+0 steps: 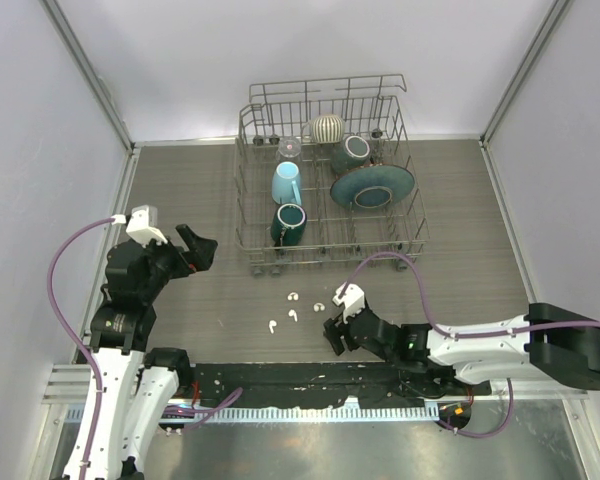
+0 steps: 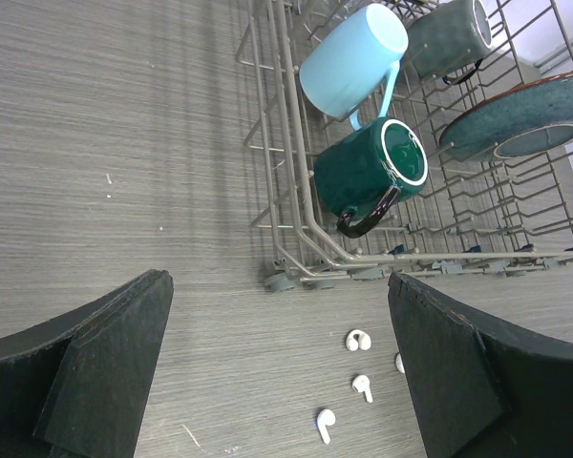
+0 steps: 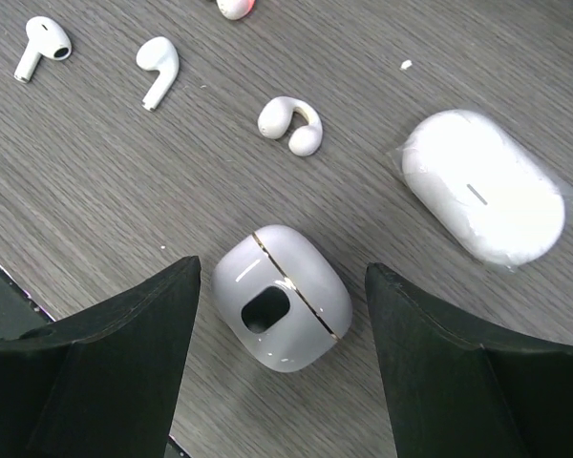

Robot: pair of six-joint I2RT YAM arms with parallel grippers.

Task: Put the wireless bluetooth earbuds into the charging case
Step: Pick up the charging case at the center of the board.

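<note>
Case (image 3: 282, 310) between spread right fingers (image 3: 124, 363), gap each side, left fingers (image 2: 105, 363) wide apart

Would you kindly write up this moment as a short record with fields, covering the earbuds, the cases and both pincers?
stemmed earbuds: two, loose on the table, outside any case
clip-shaped earbud: loose, between the stemmed pair and the oval case
small round case: on the table, between the right pincer's fingers, untouched
oval case: on the table, appears shut
right pincer: open, straddling the small round case
left pincer: open, holding nothing, away from the earbuds
dish rack: on the table beyond the earbuds
</note>
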